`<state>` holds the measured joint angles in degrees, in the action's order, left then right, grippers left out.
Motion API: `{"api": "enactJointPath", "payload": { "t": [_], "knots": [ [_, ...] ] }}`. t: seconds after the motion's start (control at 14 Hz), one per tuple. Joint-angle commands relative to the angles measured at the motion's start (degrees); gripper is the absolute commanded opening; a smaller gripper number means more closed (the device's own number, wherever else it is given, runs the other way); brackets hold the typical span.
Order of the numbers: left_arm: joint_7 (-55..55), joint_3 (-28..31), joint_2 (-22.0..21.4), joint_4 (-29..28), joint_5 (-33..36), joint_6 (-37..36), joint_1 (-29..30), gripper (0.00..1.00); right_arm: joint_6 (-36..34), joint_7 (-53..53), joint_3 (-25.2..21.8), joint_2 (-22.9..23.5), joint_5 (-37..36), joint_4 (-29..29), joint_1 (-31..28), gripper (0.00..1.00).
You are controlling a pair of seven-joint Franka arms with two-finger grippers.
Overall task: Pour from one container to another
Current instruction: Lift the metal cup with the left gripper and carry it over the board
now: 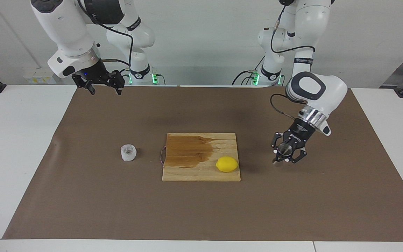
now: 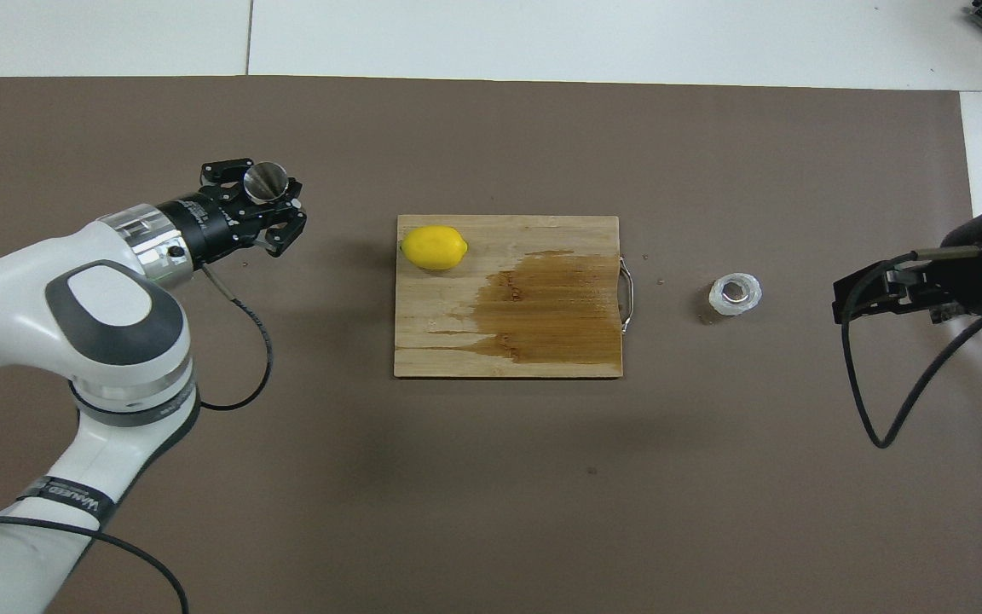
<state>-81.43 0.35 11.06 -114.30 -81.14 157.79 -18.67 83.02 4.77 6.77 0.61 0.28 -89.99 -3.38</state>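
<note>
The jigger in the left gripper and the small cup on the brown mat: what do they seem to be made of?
The jigger, held in the left gripper, looks like polished steel: it is silvery and its open cone reflects light. The cup looks like thick clear glass, whitish, with a brownish inside; clear plastic cannot be ruled out.

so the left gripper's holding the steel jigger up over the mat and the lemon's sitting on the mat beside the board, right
Not quite: the lemon lies on the cutting board, as the facing view shows. The left gripper does hold the steel jigger over the mat.
</note>
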Motion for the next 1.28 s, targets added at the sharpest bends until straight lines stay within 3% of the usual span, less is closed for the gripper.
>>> {"api": "enactJointPath", "payload": {
  "t": [0.0,0.28,0.78,1.21],
  "knots": [
    [-9.93,1.06,3.35,4.61,-4.01,9.70,-7.59,0.00,-0.66,-1.43,0.26,-0.34,-0.81,-0.19,-0.49,1.00],
    [-18.68,-1.57,5.99,8.82,-4.03,16.06,-14.02,0.00,-0.66,-1.43,0.26,-0.34,-0.81,-0.19,-0.49,1.00],
    [-16.05,-4.56,7.57,10.51,6.24,7.38,-15.60,0.00,-0.66,-1.43,0.26,-0.34,-0.81,-0.19,-0.49,1.00],
    [-9.46,-4.57,8.71,10.24,6.96,5.25,-17.27,0.00,-0.66,-1.43,0.26,-0.34,-0.81,-0.19,-0.49,1.00]
  ]
}}
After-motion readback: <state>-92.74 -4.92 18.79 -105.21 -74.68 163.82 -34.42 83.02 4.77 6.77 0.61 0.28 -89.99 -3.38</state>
